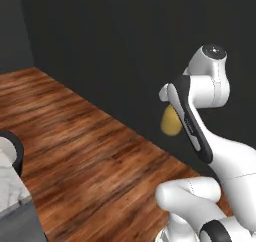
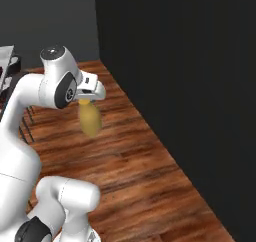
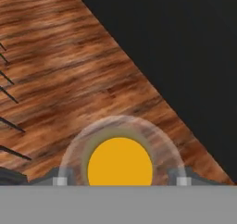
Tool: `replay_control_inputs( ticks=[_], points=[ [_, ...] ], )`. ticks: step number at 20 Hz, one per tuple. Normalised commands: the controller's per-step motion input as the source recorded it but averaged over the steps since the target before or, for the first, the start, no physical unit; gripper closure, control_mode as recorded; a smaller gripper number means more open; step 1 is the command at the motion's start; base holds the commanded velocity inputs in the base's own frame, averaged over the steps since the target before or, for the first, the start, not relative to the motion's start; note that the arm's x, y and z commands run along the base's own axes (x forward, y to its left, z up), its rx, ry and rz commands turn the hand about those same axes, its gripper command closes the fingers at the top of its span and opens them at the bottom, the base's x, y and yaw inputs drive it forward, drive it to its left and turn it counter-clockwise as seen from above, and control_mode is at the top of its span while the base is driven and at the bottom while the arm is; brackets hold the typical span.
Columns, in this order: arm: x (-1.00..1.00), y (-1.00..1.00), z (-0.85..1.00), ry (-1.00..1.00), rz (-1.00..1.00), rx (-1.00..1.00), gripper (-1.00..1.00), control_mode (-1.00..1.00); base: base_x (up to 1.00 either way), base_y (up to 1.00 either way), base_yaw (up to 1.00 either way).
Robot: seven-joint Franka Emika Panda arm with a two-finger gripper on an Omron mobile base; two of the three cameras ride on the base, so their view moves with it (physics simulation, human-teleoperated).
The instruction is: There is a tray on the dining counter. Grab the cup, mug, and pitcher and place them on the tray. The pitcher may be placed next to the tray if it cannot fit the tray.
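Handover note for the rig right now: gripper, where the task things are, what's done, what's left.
Gripper: closed on the pitcher, which hangs below the hand, carried in the air over the wooden floor beside a dark wall.
Hand view: the pitcher's round yellow mouth sits between the fingertips.
A corner of a marble counter shows at the left edge of the left base view.
Done: pitcher picked up.
Left: carry it to the tray and set it on or beside it. The state of cup and mug cannot be told from these pictures.
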Motion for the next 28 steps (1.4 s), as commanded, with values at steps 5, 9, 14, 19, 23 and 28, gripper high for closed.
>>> replay_control_inputs(
  ticks=[5, 9, 14, 19, 23, 28],
  points=[
    [0.0, 0.0, 0.0, 0.0, 0.0, 0.0, 1.0, 1.0, 0.81, -0.09, 0.82],
    [0.0, 0.0, 0.0, 0.0, 0.0, 0.0, 1.0, 1.0, 1.0, -0.47, 0.55],
    [0.0, 0.0, 0.0, 0.0, 0.0, 0.0, 1.0, 1.0, 0.82, -0.48, 0.12],
    [0.0, 0.0, 0.0, 0.0, 0.0, 0.0, 1.0, 1.0, 0.87, -0.44, 0.0],
    [0.0, 0.0, 0.0, 0.0, 0.0, 0.0, 1.0, 1.0, 0.95, -0.23, 0.0],
    [0.0, 0.0, 0.0, 0.0, 0.0, 0.0, 1.0, 1.0, 1.0, -0.19, 0.0]
  ],
)
